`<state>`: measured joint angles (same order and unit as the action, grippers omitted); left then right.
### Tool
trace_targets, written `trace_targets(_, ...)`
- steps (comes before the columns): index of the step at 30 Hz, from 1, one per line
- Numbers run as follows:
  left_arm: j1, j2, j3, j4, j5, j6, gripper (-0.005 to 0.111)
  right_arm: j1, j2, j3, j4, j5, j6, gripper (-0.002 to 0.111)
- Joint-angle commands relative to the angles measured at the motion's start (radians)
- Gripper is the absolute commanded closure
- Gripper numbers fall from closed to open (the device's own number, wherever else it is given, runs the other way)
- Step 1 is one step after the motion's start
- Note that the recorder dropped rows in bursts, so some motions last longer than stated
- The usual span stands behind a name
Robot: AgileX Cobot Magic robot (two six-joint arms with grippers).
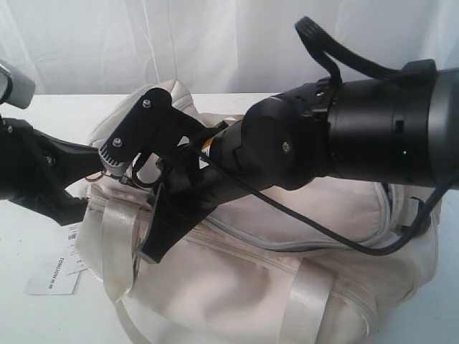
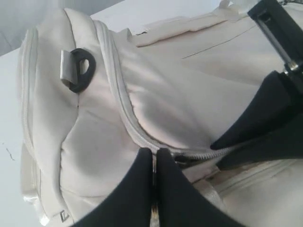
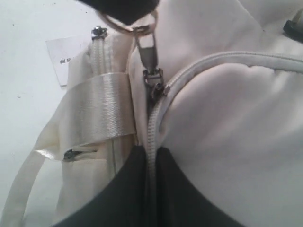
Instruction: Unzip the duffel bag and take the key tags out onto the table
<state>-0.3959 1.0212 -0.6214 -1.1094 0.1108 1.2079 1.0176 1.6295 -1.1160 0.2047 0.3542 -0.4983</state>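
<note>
The cream-white duffel bag (image 1: 272,287) lies on the white table (image 1: 50,122). Its top zipper (image 2: 124,101) is closed along most of its length. My left gripper (image 2: 154,155) is shut on the metal ring of the zipper pull (image 3: 127,22), just beyond the slider (image 3: 154,81). My right gripper (image 3: 150,152) is shut on the zipper seam a short way behind the slider, and its black fingers (image 2: 265,118) also show in the left wrist view. In the exterior view the left gripper (image 1: 90,172) comes in from the left and the right gripper (image 1: 149,251) reaches across the bag. The key tags are hidden.
A white paper barcode label (image 1: 54,276) lies on the table at the bag's left end. A glossy webbing strap (image 3: 102,111) crosses the bag beside the right gripper. A black D-ring (image 2: 80,68) sits on the bag's end. The right arm's cable (image 1: 323,244) drapes over the bag.
</note>
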Motion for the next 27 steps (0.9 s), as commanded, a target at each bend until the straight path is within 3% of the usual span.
trace_targets(1, 0.003, 0.063, -0.063, 0.024, 0.014, 0.001, 0.107, 0.005, -0.005, -0.001, 0.005, 0.083, 0.014, 0.108)
trace_targets(9, 0.005, 0.167, -0.16, 0.06, -0.001, 0.003, 0.107, 0.005, -0.005, -0.001, 0.028, 0.133, 0.014, 0.108)
trace_targets(21, 0.116, 0.191, -0.221, 0.086, 0.025, 0.005, 0.107, 0.007, -0.027, 0.001, 0.031, 0.156, 0.005, 0.108)
trace_targets(27, 0.116, 0.195, -0.264, 0.108, 0.043, 0.034, 0.107, 0.009, -0.055, 0.001, 0.034, 0.198, 0.002, 0.108)
